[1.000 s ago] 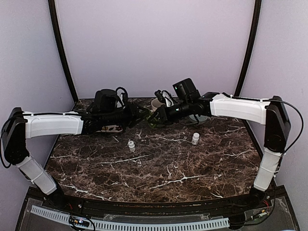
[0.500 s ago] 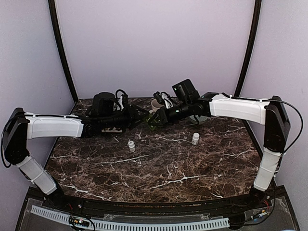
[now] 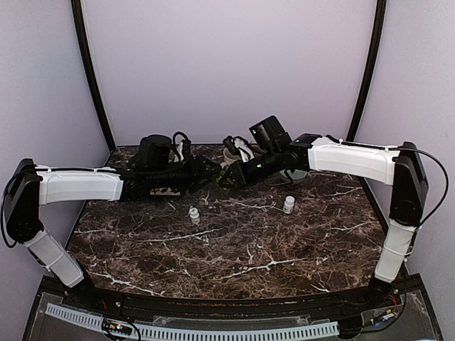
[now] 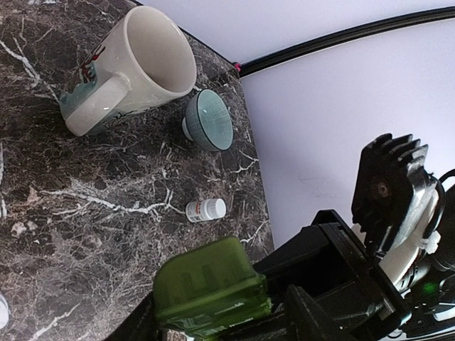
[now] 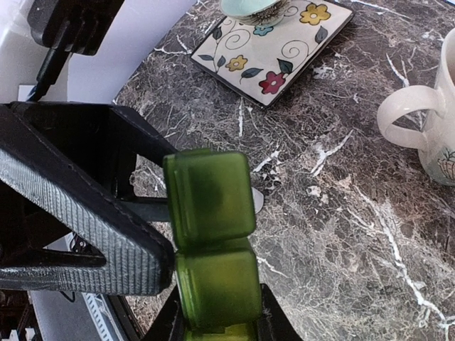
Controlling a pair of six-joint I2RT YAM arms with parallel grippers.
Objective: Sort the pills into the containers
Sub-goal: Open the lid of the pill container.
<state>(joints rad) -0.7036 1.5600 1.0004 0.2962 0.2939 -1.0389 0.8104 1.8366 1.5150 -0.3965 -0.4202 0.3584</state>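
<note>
Marble table [image 3: 249,263], both arms meeting at back-centre. Vs 1 s ago, the left arm [image 3: 78,185] has barely moved; the left gripper [image 3: 210,172] still sits right at the green pill box [image 5: 212,241]. The right arm [image 3: 352,158] has barely shifted and the box hangs in about the same spot above the table.

Right gripper [image 3: 234,175]: clamped on the box's lower end, lids up. Left gripper: jaws apart either side of the box in the right wrist view, no clear squeeze yet.

Prob. means a two-handed step, i.e. right holds while left grips or flips a lid. Sorting proper not begun.

Floral tray [image 5: 274,42] lies back-left and the mug [image 4: 135,67] stands near the back wall, with a teal bowl [image 4: 210,129] just beside it.

Two white pill bottles stand on the table nearer the bases, well apart: one left [image 3: 194,214], one right [image 3: 288,204], both capped, untouched. No loose pills visible.
</note>
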